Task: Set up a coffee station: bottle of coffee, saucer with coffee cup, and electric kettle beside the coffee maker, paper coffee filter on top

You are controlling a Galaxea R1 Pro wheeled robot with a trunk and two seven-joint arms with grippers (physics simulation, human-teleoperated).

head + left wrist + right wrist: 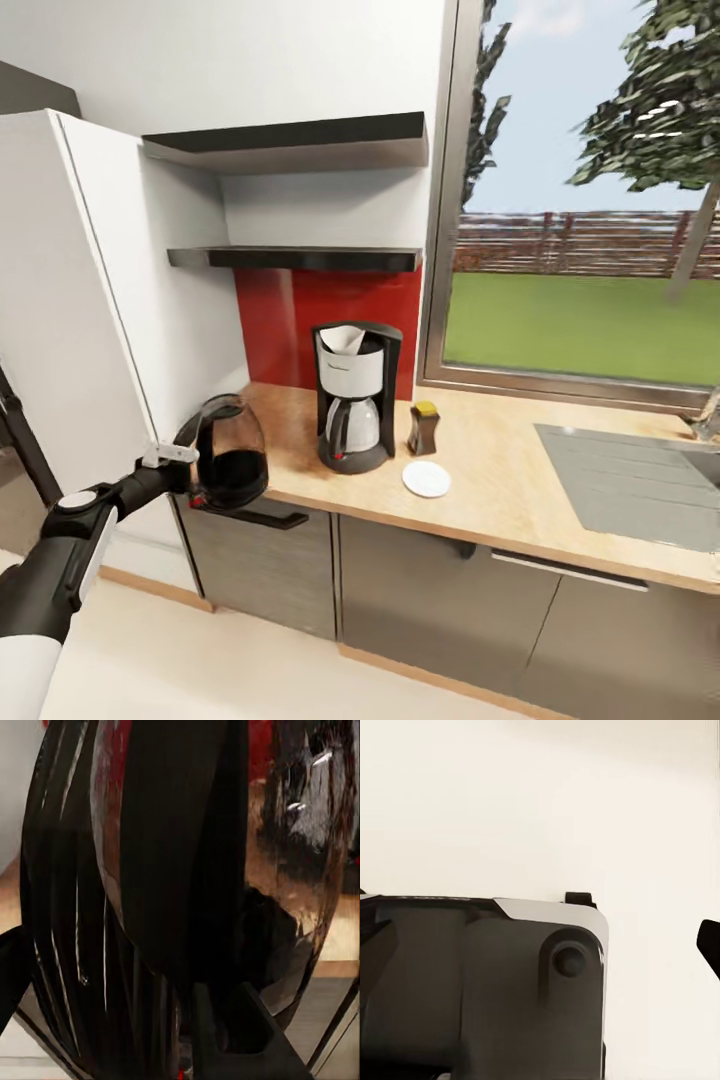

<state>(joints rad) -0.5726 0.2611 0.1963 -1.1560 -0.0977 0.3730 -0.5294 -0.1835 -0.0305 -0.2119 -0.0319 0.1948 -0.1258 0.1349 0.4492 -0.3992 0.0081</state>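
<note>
The dark glass electric kettle [232, 452] hangs at the left front corner of the wooden countertop [500, 480], with my left gripper [192, 478] shut on its handle side. Up close, the kettle [150, 885] stands right in front of the left wrist camera, with one dark finger [232, 1035] against it. The coffee maker [356, 402] stands at the back of the counter with a white paper filter [343, 338] on top. To its right are the bottle of coffee [423, 428] and the white saucer [427, 478]. A dark fingertip [709, 945] of my right gripper hangs over pale floor.
A tall white cabinet [70, 300] rises just left of the kettle. Two dark shelves [300, 258] hang above the coffee maker. A grey sink [640, 480] lies at the counter's right, under the window. Grey cabinet fronts [420, 600] run below.
</note>
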